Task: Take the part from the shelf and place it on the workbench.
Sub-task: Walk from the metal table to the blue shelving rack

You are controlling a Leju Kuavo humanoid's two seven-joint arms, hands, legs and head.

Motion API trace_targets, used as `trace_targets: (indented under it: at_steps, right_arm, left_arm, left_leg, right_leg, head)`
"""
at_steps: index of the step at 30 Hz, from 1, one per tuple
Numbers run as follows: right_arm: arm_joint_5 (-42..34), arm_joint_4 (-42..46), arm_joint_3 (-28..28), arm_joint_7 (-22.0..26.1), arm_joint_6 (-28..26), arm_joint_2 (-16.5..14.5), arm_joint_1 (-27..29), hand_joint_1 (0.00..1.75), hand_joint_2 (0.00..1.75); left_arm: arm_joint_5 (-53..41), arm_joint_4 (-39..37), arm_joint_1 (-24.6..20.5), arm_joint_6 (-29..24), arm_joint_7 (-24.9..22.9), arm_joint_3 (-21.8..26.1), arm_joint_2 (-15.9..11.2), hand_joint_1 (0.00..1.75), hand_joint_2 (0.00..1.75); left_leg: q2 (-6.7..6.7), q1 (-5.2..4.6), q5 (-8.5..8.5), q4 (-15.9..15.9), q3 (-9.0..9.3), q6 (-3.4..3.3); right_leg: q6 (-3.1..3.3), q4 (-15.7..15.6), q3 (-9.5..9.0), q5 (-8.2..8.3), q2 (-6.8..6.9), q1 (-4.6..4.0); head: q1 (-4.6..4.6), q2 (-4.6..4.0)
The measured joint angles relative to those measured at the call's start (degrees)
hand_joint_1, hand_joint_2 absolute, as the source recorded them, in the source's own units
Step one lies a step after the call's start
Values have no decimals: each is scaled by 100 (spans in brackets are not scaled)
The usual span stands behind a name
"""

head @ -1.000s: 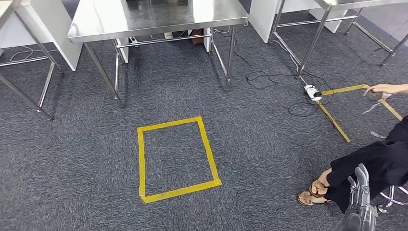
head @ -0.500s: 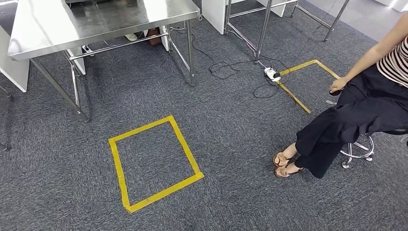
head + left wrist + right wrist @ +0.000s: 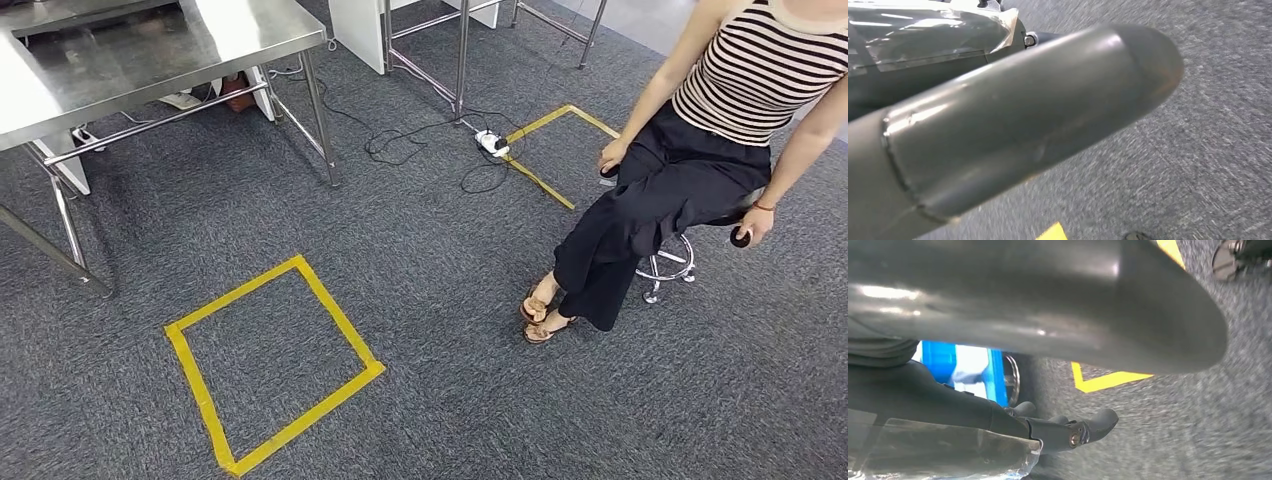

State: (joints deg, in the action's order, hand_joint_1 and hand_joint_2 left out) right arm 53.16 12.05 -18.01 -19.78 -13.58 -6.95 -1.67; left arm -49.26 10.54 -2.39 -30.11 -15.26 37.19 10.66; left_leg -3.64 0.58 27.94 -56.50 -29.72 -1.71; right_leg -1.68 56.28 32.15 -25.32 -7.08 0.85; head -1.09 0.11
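Head view looks down on grey carpet (image 3: 450,390) with a yellow tape square (image 3: 305,418) at lower left. A steel table (image 3: 150,50) stands beyond it at upper left. A second yellow tape outline (image 3: 540,182) lies farther back, with a white power strip (image 3: 491,143) touching its near corner and black cables (image 3: 400,140) looping from there toward the table's legs. A person (image 3: 680,170) in a striped top and dark trousers sits on a stool (image 3: 668,270) at right, just beside that outline, holding a small dark round thing (image 3: 740,237) in one lowered hand.

Left wrist view has the left hand (image 3: 998,130) hanging above the carpet, its thick grey thumb across the frame (the fingers are hidden behind it, so whether it is spread or closed I cannot tell).

Right wrist view has the right hand (image 3: 1023,315) above the carpet too. Its dark fingers (image 3: 1093,426) stretch out apart from the thumb, carpet showing between them and nothing in its hold.

Where the part lies I cannot tell.
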Motion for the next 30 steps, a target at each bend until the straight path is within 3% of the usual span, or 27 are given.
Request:
trace_targets:
  at_steps: [1,3,5,7,8,9,11,13,15,16,18,20,21,22,23,25,27,29,30]
  right_arm:
    - [23,-14,31,-24,-4,-14,-2,0,0]
    - [25,-37,61,-78,9,-47,-14,0,0]
    - [28,-47,84,-96,25,-72,-42,0,0]
    - [30,-55,101,-103,25,-79,-53,0,0]
    - [30,-58,103,-107,25,-80,-49,0,0]
    - [31,-60,104,-109,25,-78,-45,0,0]
    - [32,-62,109,-111,25,-75,-55,0,0]
    - [33,-64,123,-111,25,-79,-72,0,0]
    - [36,-72,136,-110,25,-85,-68,0,0]
    - [49,-77,139,-109,27,-86,-60,0,0]
    - [82,-83,148,-111,31,-89,-58,0,0]
    - [88,-85,156,-112,32,-105,-65,0,0]
    - [79,-87,156,-112,31,-115,-65,0,0]
    - [73,-90,154,-112,29,-123,-60,0,0]
    - [68,-95,153,-116,28,-127,-54,0,0]
    - [63,-103,150,-122,27,-131,-49,0,0]
    - [58,-107,147,-124,27,-145,-57,0,0]
    - [44,-109,146,-124,28,-162,-66,0,0]
    - [31,-111,144,-123,28,-167,-64,0,0]
  left_arm:
    - [-109,0,-8,38,11,-58,7,0,0]
    - [-363,0,-15,125,16,-214,20,0,0]
    - [-513,-2,-9,178,14,-366,23,0,0]
    - [-544,-5,-4,191,11,-456,25,0,0]
    - [-553,-6,-5,193,11,-488,26,0,0]
    - [-555,-7,-7,193,11,-518,27,0,0]
    - [-559,-7,-11,194,11,-566,31,0,0]
    - [-560,-7,-14,194,11,-591,30,0,0]
    - [-575,-7,-25,193,9,-610,28,0,0]
    - [-622,-7,-33,192,2,-633,27,0,0]
    - [-848,-8,-39,203,-29,-724,23,0,0]
    - [-1211,-9,-21,269,-65,-894,5,0,0]
    - [-1386,-10,-9,316,-78,-996,-8,0,0]
    - [-1527,-10,0,352,-88,-1098,-22,0,0]
    - [-1628,-11,5,375,-95,-1199,-33,0,0]
    - [-1717,-11,7,404,-108,-1360,-52,0,0]
    - [-1699,-12,7,439,-132,-1445,-74,0,0]
    - [-1626,-13,7,491,-161,-1468,-87,0,0]
    - [-1588,-13,7,518,-173,-1471,-88,0,0]
  left_leg:
    - [59,5,-25,22,0,-24]
    - [205,18,-76,70,-4,-88]
    - [383,4,-86,72,-25,-117]
    - [567,-5,-86,67,-42,-116]
    - [648,-5,-84,65,-44,-113]
    - [721,-4,-80,62,-42,-106]
    - [851,-20,-57,42,-32,-65]
    - [959,-45,-29,17,-15,7]
    - [1056,-39,-20,23,13,83]
    - [1029,-20,1,11,17,123]
    - [772,13,224,-246,-76,189]
    - [465,29,642,-948,-377,217]
    - [406,29,806,-1332,-551,220]
    - [383,29,866,-1581,-673,215]
    - [371,29,805,-1626,-704,201]
    - [290,29,399,-1075,-462,148]
    - [-8,34,74,-332,-119,72]
    - [-182,18,25,-44,-1,27]
    - [-133,4,18,-12,-2,14]
  right_leg:
    - [-21,42,42,-15,59,3]
    - [-20,403,239,-220,341,-3]
    - [2,1170,610,-594,587,3]
    - [-41,1709,837,-789,639,22]
    - [-90,1653,777,-751,661,34]
    - [-145,1358,594,-637,705,47]
    - [-211,506,96,-362,946,56]
    - [-155,63,-138,-216,1103,40]
    - [-53,35,-107,-184,1019,15]
    - [-9,26,-103,-169,962,23]
    - [70,4,-115,-130,841,48]
    - [115,4,-106,-102,714,43]
    - [130,5,-97,-93,644,28]
    - [138,7,-93,-87,572,14]
    - [142,9,-95,-84,494,2]
    - [145,12,-113,-80,330,-11]
    - [132,23,-110,-75,185,-22]
    - [84,31,-54,-47,63,-9]
    - [47,25,-15,-26,-5,-1]
  head:
    - [4,0]
    - [32,0]
    - [58,0]
    - [59,0]
    - [63,0]
    - [64,0]
    - [70,0]
    - [62,0]
    - [55,0]
    - [56,0]
    - [33,0]
    - [2,0]
    - [-2,0]
    - [-3,0]
    - [-3,0]
    - [-3,0]
    - [3,0]
    - [2,0]
    - [-1,0]
